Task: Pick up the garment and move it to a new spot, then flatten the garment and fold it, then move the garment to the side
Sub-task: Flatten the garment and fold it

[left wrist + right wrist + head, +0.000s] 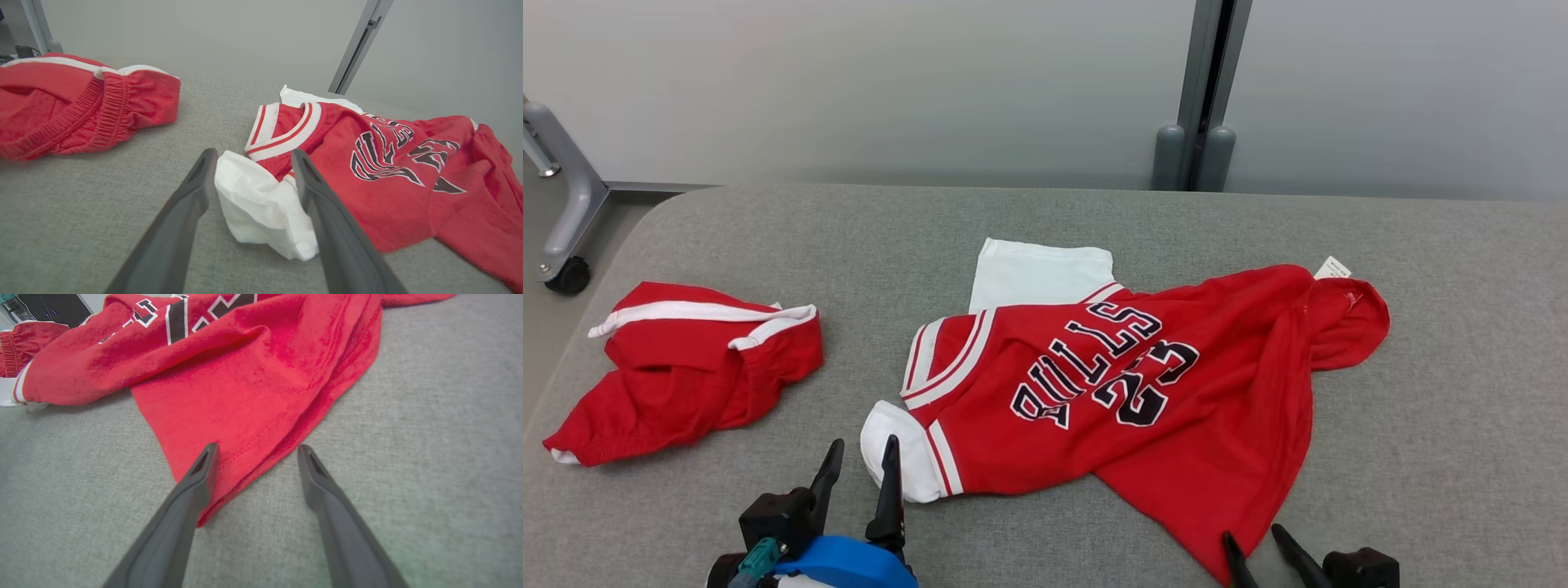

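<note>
The garment point(1143, 392) is a red "BULLS 23" jersey with white sleeves, lying crumpled and front up in the middle of the grey table point(1094, 220). My left gripper point(864, 445) is open at the jersey's near-left corner. In the left wrist view its fingers straddle the bunched white sleeve point(261, 204) without closing on it. My right gripper point(1251, 532) is open at the table's near edge, right by the jersey's lowest red corner. In the right wrist view that hem corner point(229, 465) lies between the fingers, against the left one, and the gripper point(257, 448) holds nothing.
Red shorts point(686, 367) with white stripes lie bunched at the table's left. A grey wheeled frame leg point(564, 212) stands off the table's left end, and a grey post point(1201, 122) rises behind the far edge. Bare table shows to the right of the jersey.
</note>
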